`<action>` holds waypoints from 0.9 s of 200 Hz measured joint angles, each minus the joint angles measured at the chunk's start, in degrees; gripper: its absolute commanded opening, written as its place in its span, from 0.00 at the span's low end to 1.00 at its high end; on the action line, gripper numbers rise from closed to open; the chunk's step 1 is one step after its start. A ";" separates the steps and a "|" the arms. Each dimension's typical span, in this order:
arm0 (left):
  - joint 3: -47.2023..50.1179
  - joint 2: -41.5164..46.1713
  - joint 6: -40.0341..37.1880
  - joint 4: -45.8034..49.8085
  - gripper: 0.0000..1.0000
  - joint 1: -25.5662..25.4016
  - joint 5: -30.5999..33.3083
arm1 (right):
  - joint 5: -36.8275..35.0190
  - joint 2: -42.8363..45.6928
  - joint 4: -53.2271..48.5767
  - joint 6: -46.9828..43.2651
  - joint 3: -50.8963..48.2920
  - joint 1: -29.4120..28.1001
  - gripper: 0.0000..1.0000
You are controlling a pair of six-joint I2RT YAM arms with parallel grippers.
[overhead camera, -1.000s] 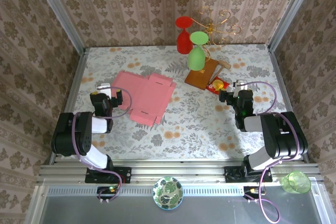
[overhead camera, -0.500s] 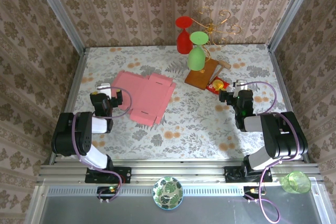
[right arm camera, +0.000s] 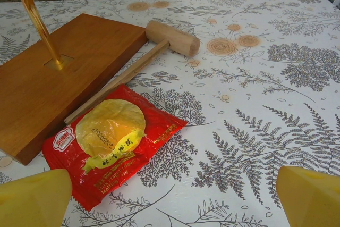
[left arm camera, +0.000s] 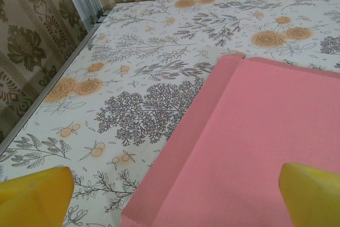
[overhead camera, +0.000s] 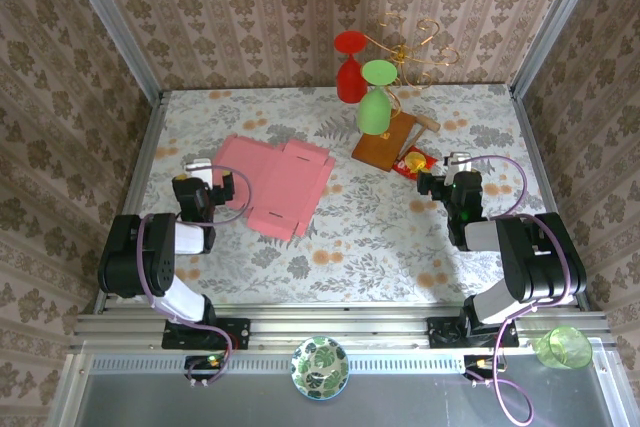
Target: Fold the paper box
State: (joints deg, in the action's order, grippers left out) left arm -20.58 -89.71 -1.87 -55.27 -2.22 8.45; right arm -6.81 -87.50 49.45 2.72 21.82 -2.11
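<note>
A floral-patterned tablecloth [overhead camera: 380, 237] covers a table inside a wallpapered booth, seen from above. A brown rectangular wooden board [overhead camera: 384, 141] lies toward the back of the table and serves as the landmark here.

The paper box [overhead camera: 278, 183] is a flat pink die-cut sheet of thin cardboard with flaps. It lies unfolded on the cloth, left of the board and near it but not touching.

The left gripper [overhead camera: 208, 175] sits further left of the board, just beside the sheet's left edge. Its jaws are spread wide and hold nothing. In the left wrist view its two yellow fingertips [left arm camera: 32, 195] sit in the lower corners. One is over the bare cloth and the other over the pink sheet [left arm camera: 255, 147]. It is unclear whether either tip touches what is beneath it.

The right gripper [overhead camera: 448, 169] is to the right of the board and a little nearer the arms. Its jaws are also fully apart and empty. In the right wrist view its yellow fingertips [right arm camera: 32, 198] frame a small red and yellow foil packet [right arm camera: 111, 136], which lies against the board's [right arm camera: 48, 78] near corner. The tips stand apart from the packet.

A small wooden mallet [right arm camera: 170, 38] rests at the board's right edge. A gold wire stand [overhead camera: 405, 47] rises from the board, with a red goblet [overhead camera: 349, 67] and a green goblet [overhead camera: 374, 99] hanging upside down.
</note>
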 measured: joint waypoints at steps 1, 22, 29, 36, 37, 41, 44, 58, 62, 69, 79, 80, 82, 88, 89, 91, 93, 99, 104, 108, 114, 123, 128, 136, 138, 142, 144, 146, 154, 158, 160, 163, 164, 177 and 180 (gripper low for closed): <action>0.00 0.00 0.00 0.00 1.00 0.00 -0.04 | 0.00 0.00 0.00 0.00 0.00 0.00 1.00; 0.00 0.02 -0.42 -0.02 1.00 -0.24 0.11 | -0.11 0.17 0.04 0.00 -0.02 -0.02 1.00; 0.04 0.33 -0.85 0.00 1.00 -0.90 1.38 | -0.61 0.76 -0.44 -0.02 -0.04 -0.33 1.00; 0.26 1.09 -1.38 0.02 1.00 -2.14 3.17 | -1.55 2.08 -1.55 -0.11 -0.09 -0.81 1.00; 0.33 1.29 -1.60 0.04 1.00 -2.51 3.72 | -1.73 2.27 -1.75 -0.15 -0.09 -0.90 1.00; 0.48 2.03 -1.86 0.13 1.00 -3.41 5.05 | -2.60 3.69 -2.82 -0.24 -0.09 -1.29 1.00; 0.61 2.99 -2.56 0.63 1.00 -4.72 6.71 | -3.21 4.63 -3.67 -0.42 -0.09 -1.62 1.00; 0.55 8.52 -4.28 3.89 1.00 -9.99 12.76 | -6.60 11.78 -7.37 -0.61 -0.07 -3.87 1.00; 0.22 11.02 -4.35 5.53 1.00 -11.69 14.86 | -7.61 14.08 -8.22 -0.39 0.07 -4.46 1.00; -1.36 14.80 -3.37 10.23 1.00 -14.14 17.62 | -9.20 18.23 -10.73 0.94 0.87 -5.51 1.00; -6.01 19.54 0.42 21.05 1.00 -15.93 19.89 | -11.39 22.99 -17.81 5.42 4.15 -6.45 1.00; -6.91 20.28 1.49 22.86 1.00 -16.09 19.98 | -11.47 23.28 -18.34 5.75 4.46 -6.47 1.00; -7.85 21.05 2.86 24.72 1.00 -16.17 19.93 | -11.61 24.13 -20.79 7.69 5.75 -6.47 1.00; -11.19 23.52 6.51 30.64 1.00 -16.00 19.74 | -12.33 25.79 -28.04 12.46 9.99 -6.10 1.00; -11.91 24.13 7.72 31.78 1.00 -15.76 19.39 | -12.39 25.97 -28.92 13.18 10.54 -6.01 1.00; -12.61 24.72 8.68 32.81 1.00 -15.50 19.10 | -12.68 26.34 -31.93 15.17 12.41 -5.68 1.00; -13.55 25.57 9.90 34.29 1.00 -15.15 18.73 | -12.79 26.56 -33.53 16.13 13.62 -5.49 1.00; -15.30 28.02 14.21 37.22 0.99 -13.31 16.02 | -13.22 27.04 -39.93 21.35 18.18 -4.87 1.00; -16.00 29.83 18.14 38.91 0.96 -11.54 13.42 | -13.07 27.30 -43.80 24.63 21.33 -4.33 1.00; -16.13 31.15 20.76 40.15 0.93 -9.86 11.65 | -12.72 27.56 -46.36 26.80 23.26 -3.91 0.99; -15.91 32.48 24.11 41.79 0.87 -8.02 9.53 | -11.96 27.96 -49.07 29.14 24.87 -3.45 0.96; -15.17 33.88 29.97 44.72 0.79 -6.08 6.10 | -10.23 28.52 -53.66 32.26 26.34 -3.43 0.91; -14.69 33.94 32.11 46.69 0.76 -5.88 3.76 | -9.18 28.68 -56.11 33.88 26.56 -3.87 0.87; -14.08 33.55 35.19 49.70 0.72 -6.25 0.07 | -7.43 28.59 -59.41 35.17 26.53 -4.83 0.79; -13.97 33.14 35.54 50.77 0.71 -6.45 -1.09 | -6.82 28.48 -60.33 35.93 26.43 -5.14 0.78; -13.86 32.39 36.74 52.70 0.70 -6.82 -2.89 | -5.53 28.26 -61.68 36.35 26.25 -5.68 0.76; -13.86 32.04 37.09 53.57 0.69 -6.95 -3.54 | -4.79 28.13 -62.38 36.65 26.14 -6.03 0.76; -13.84 31.56 37.24 54.80 0.67 -7.17 -4.61 | -4.28 28.04 -62.82 37.27 26.03 -6.23 0.75; -13.81 29.79 38.49 58.62 0.62 -7.78 -7.85 | -1.25 27.45 -65.16 37.94 25.44 -7.52 0.74; -13.81 28.92 38.95 60.48 0.60 -7.98 -9.53 | 0.07 27.26 -65.85 38.10 25.18 -8.13 0.73; -13.79 28.48 39.01 61.48 0.60 -8.09 -10.43 | 0.76 27.12 -66.27 38.29 25.00 -8.41 0.72; -13.77 27.91 39.41 62.69 0.60 -8.20 -11.45 | 1.97 26.91 -66.66 38.14 24.79 -8.83 0.71; -13.77 27.80 39.34 63.01 0.59 -8.22 -11.69 | 2.27 26.86 -66.75 38.21 24.70 -8.94 0.71; -13.57 25.92 39.36 67.04 0.58 -8.24 -15.54 | 7.56 26.05 -67.14 38.21 23.58 -10.36 0.69; -13.51 25.64 39.34 67.71 0.57 -8.24 -16.22 | 8.66 25.88 -67.19 38.32 23.34 -10.62 0.69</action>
State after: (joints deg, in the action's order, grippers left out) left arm -34.09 -64.07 37.47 12.45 -10.46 -7.77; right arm 1.85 -61.63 -17.74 41.04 45.17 -12.73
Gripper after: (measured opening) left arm 0.594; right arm 0.700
